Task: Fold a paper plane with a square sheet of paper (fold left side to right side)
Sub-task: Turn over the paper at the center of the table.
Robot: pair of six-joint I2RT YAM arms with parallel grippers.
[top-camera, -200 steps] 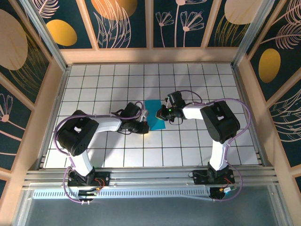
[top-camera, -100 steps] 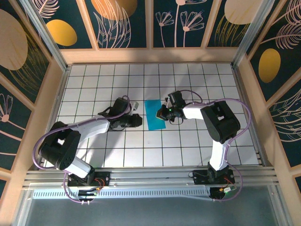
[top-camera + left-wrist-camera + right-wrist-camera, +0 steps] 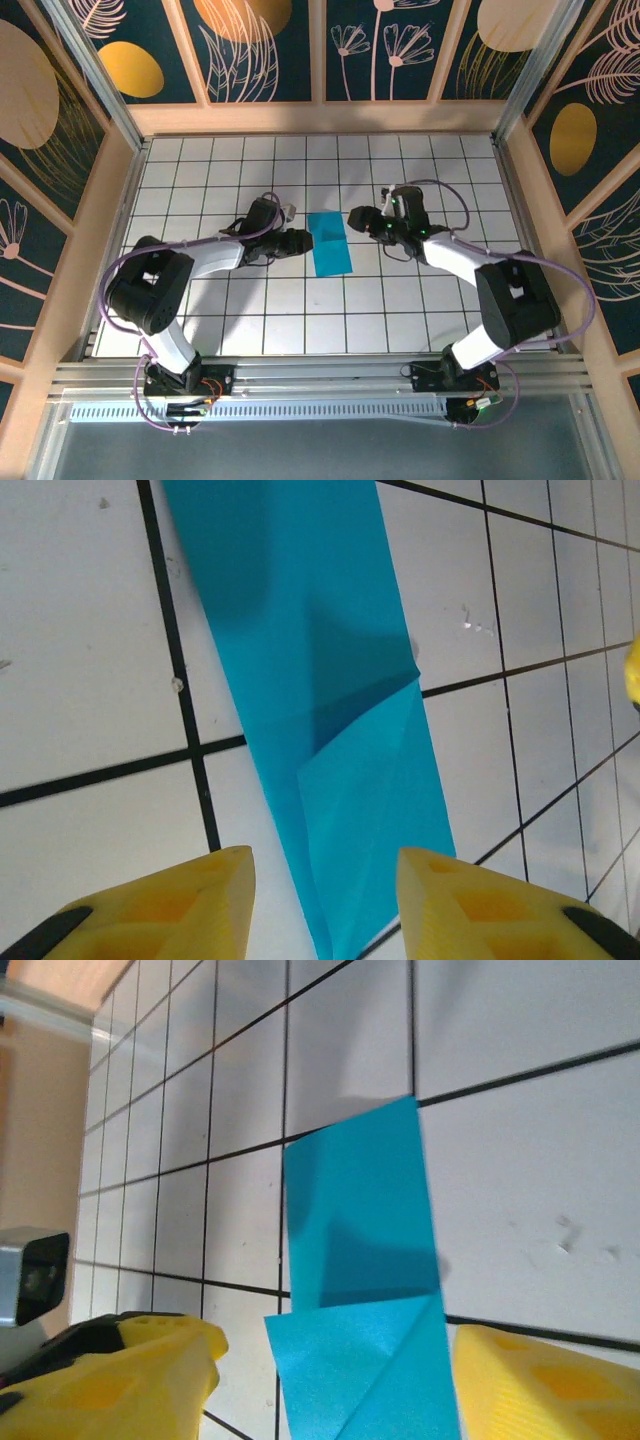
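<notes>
Item: thin bright cyan-blue sheet of paper (image 3: pixel 330 244), folded into a narrow strip. It lies flat near the middle of the white grid-tiled table (image 3: pixel 200 160). The left wrist view shows a lighter flap with a diagonal crease at one end.

Left gripper (image 3: pixel 302 241): yellow fingers spread, holding nothing, just beside the strip's left edge.

Right gripper (image 3: pixel 356 217): yellow fingers spread wide, holding nothing, near the strip's far right corner.
</notes>
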